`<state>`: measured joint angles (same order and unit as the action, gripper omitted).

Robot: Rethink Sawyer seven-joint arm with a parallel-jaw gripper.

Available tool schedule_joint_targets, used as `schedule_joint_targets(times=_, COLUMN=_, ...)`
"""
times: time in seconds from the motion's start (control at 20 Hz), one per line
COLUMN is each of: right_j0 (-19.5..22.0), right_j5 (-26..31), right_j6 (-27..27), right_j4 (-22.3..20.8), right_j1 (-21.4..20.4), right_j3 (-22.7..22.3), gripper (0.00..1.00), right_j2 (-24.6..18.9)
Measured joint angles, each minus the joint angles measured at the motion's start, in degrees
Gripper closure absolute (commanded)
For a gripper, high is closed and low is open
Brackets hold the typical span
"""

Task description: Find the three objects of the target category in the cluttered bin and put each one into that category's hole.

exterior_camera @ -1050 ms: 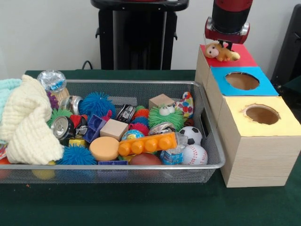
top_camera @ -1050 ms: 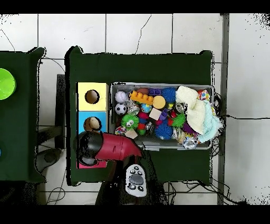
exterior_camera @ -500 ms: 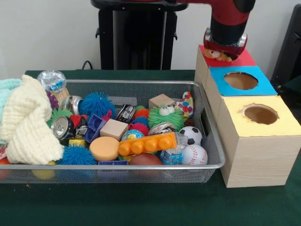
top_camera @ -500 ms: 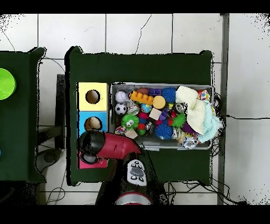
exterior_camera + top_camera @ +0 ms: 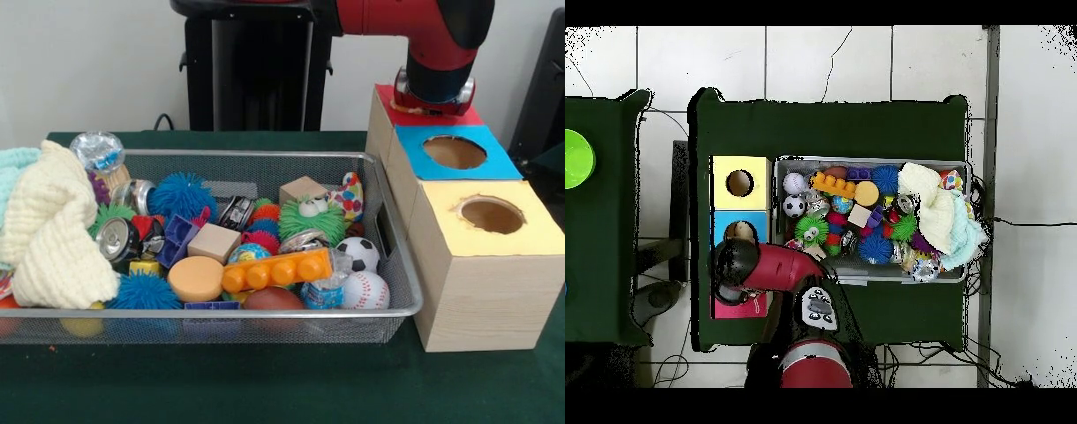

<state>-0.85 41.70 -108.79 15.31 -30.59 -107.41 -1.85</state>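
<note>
Three wooden boxes stand in a row right of the bin: a red-topped box [image 5: 387,95], a blue-topped box [image 5: 499,164] and a yellow-topped box [image 5: 534,237]. The blue and yellow tops each show a round hole. My gripper [image 5: 433,104] is down on the red top, covering its middle, and the arm's wrist hides most of what is under it. In the overhead view the gripper [image 5: 735,262] sits over the red box [image 5: 751,306]. In the front view a bit of the small brown monkey toy shows beneath it. A green furry toy with eyes [image 5: 311,216] and a patterned plush [image 5: 350,196] lie in the bin.
The wire mesh bin [image 5: 265,311] holds balls, spiky balls, wooden blocks, cans, an orange brick [image 5: 278,269] and a cream knitted cloth [image 5: 53,230]. A black stand [image 5: 252,71] rises behind the bin. Green cloth covers the table.
The gripper came down onto the red box top. The small brown monkey toy that showed under it a second ago is now mostly hidden.
</note>
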Motion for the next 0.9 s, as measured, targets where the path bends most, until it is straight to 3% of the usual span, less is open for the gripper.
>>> schedule_joint_targets(times=0.3, right_j0=0.01, right_j5=0.46, right_j6=-0.18, right_j4=-0.06, right_j1=0.07, right_j3=0.1, gripper=1.0, right_j2=0.2)
schedule_joint_targets(times=0.35, right_j0=0.01, right_j5=0.52, right_j6=-0.18, right_j4=-0.08, right_j1=0.08, right_j3=0.09, gripper=0.0, right_j2=0.29)
schedule_joint_targets(times=0.9, right_j0=-0.85, right_j5=0.91, right_j6=-0.17, right_j4=-0.04, right_j1=0.07, right_j3=0.31, gripper=0.0, right_j2=1.27)
